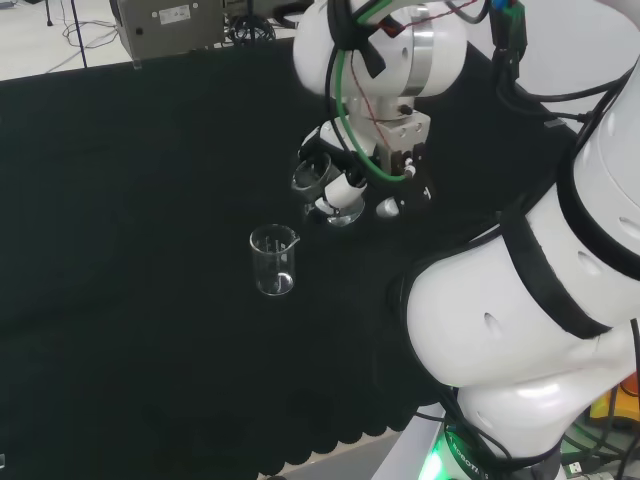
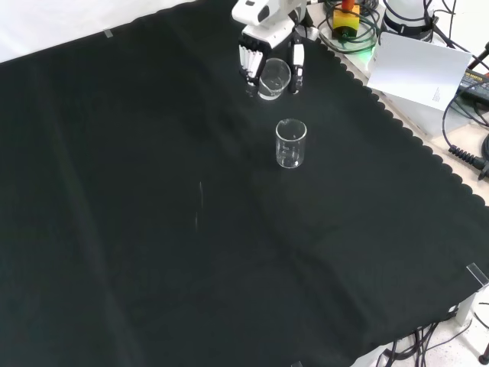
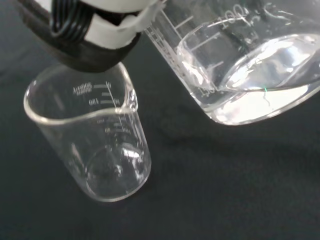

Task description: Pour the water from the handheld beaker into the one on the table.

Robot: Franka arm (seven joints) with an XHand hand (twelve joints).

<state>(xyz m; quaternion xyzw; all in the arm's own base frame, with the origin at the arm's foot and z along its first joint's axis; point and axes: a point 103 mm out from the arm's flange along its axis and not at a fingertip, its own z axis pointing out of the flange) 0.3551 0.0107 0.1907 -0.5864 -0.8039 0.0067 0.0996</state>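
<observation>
1. The robot hand [image 2: 269,55] has its fingers curled round the handheld beaker [image 2: 273,79], which is tilted and carries water [image 3: 260,85] pooled low against its wall.
2. The empty beaker [image 2: 290,143] stands upright on the table [image 2: 153,229], at about 5 o'clock from the held one in the front view, near but apart.
3. Risk: the held lip looks short of the empty rim, so tipping further now would likely spill onto the cloth.
4. Risk: descending fingers could knock the light empty beaker over.
5. Black cloth with a scalloped edge; cables and gear [image 2: 351,19] lie beyond the 1 o'clock corner.
</observation>
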